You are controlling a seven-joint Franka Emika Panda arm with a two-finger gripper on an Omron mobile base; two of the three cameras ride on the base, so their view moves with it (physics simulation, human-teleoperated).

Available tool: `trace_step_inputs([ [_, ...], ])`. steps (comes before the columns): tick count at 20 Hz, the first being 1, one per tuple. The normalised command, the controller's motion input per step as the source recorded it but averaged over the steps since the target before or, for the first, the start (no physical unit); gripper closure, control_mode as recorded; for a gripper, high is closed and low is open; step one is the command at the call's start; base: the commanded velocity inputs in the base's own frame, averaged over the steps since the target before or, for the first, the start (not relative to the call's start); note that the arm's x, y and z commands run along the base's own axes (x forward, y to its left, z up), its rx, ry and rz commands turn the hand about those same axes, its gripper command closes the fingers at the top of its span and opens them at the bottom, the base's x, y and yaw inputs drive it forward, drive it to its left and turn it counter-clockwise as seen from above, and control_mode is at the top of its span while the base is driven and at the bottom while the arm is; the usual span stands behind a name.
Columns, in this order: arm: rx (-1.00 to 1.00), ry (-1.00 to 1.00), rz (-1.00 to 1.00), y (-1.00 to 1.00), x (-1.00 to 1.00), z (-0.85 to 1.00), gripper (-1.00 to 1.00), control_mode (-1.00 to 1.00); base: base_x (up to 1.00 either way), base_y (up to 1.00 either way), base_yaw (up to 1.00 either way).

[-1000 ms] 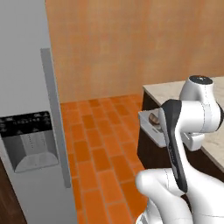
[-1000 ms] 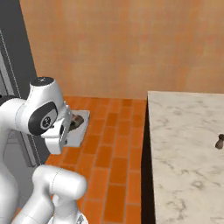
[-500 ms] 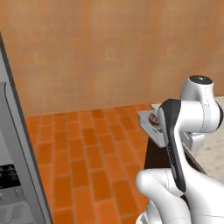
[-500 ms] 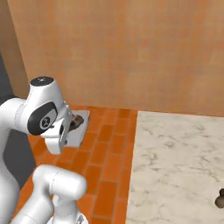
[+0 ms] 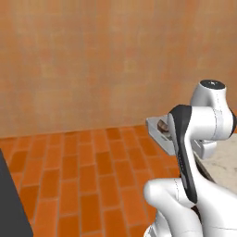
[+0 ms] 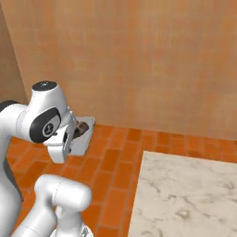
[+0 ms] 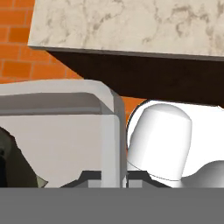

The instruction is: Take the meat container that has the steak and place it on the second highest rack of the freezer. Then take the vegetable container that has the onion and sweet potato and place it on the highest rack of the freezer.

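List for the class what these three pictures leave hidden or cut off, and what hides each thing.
- Steak: right base view, mostly behind the arm's wrist; just a brown lump shows.
- Meat container: left base view, its far end behind the arm.
- Tool: hand view, fingertips cut by the bottom band; they pinch the container's rim.
- Counter: hand view, cropped by the top edge.
- Dark panel: left base view, cut off at the corner, unidentifiable.

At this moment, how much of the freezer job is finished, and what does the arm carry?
Done: the shallow grey meat container with the dark brown steak is lifted and hangs over the orange brick floor. In hand: the gripper is shut on the container's rim wall. Left: putting it on the freezer's second highest rack, then the whole vegetable container step. No freezer rack is in sight here.
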Motion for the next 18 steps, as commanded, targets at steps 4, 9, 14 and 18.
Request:
trace_step_inputs([
  [4,0.00,0.00,0.00,0.00,0.00,0.00,1.00,1.00,0.98,0.00,0.29],
  [9,0.00,0.00,0.00,0.00,0.00,0.00,1.00,1.00,0.60,0.00,0.81],
  [14,0.00,0.00,0.00,0.00,0.00,0.00,1.00,1.00,0.28,0.00,0.94],
  [18,0.00,0.00,0.00,0.00,0.00,0.00,1.00,1.00,0.19,0.00,0.94],
])
